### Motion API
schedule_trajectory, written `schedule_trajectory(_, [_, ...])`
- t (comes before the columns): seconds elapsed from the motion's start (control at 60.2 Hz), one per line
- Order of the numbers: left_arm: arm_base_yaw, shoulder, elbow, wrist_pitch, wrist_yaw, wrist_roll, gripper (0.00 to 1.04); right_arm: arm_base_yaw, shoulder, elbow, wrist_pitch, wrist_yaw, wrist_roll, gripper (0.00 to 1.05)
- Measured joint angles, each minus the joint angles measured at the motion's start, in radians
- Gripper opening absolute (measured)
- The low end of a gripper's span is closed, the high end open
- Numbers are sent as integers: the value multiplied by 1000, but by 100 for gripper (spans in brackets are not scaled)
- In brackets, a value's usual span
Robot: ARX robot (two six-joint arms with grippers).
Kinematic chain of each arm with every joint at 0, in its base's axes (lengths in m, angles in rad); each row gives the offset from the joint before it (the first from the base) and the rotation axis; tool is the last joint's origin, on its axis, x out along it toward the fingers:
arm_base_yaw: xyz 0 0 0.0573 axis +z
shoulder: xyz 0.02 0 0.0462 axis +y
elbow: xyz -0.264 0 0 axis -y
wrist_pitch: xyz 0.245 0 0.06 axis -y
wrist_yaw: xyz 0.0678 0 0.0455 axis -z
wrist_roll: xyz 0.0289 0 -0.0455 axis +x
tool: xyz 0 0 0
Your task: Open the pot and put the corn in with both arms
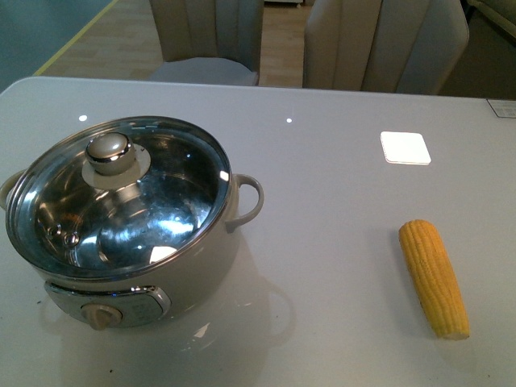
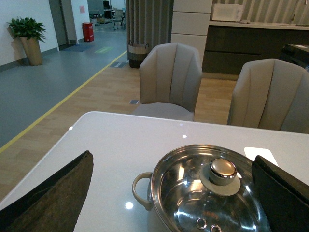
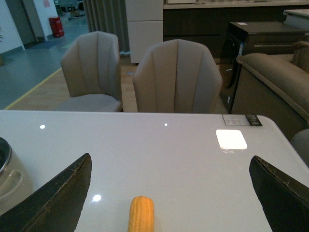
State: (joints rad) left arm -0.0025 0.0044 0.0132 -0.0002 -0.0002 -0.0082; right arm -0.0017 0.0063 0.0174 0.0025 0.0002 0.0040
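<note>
The cream-white pot (image 1: 203, 274) sat at the left of the pale counter (image 1: 322, 185), its glass lid (image 1: 173, 218) in place. The lid's steel knob (image 1: 109, 151) stood upright, and a beige dial (image 1: 101, 316) faced forward on the chrome panel. The yellow corn (image 1: 434, 278) lay on the counter well to the pot's right, untouched, pointing away from the robot. Neither arm showed from the front. Through the wrist cameras, the left arm's jaws hung released and spread wide near the lidded pot, and the right arm's jaws gaped equally wide near the corn, grasping nothing. A bright white square (image 1: 405, 147) lay beyond the corn. Two grey chairs (image 1: 205, 36) stood behind the counter.
</note>
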Motion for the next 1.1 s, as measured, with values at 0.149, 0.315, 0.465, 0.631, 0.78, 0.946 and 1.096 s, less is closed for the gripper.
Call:
schedule_trajectory(0.149, [0, 0, 0, 0, 0, 0, 98, 0, 0, 0, 0, 0, 0, 96])
schedule_trajectory(0.315, [0, 0, 0, 0, 0, 0, 98, 0, 0, 0, 0, 0, 0, 96])
schedule_trajectory(0.465, [0, 0, 0, 0, 0, 0, 98, 0, 0, 0, 0, 0, 0, 96])
schedule_trajectory(0.631, [0, 0, 0, 0, 0, 0, 98, 0, 0, 0, 0, 0, 0, 96])
schedule_trajectory(0.78, [13, 12, 6, -23, 49, -16, 98, 0, 0, 0, 0, 0, 0, 96])
schedule_trajectory(0.946, [-24, 243, 92, -92, 281, -176, 98, 0, 0, 0, 0, 0, 0, 96])
schedule_trajectory(1.096, [-166, 498, 167, 129, 201, -167, 98, 0, 0, 0, 0, 0, 0, 96])
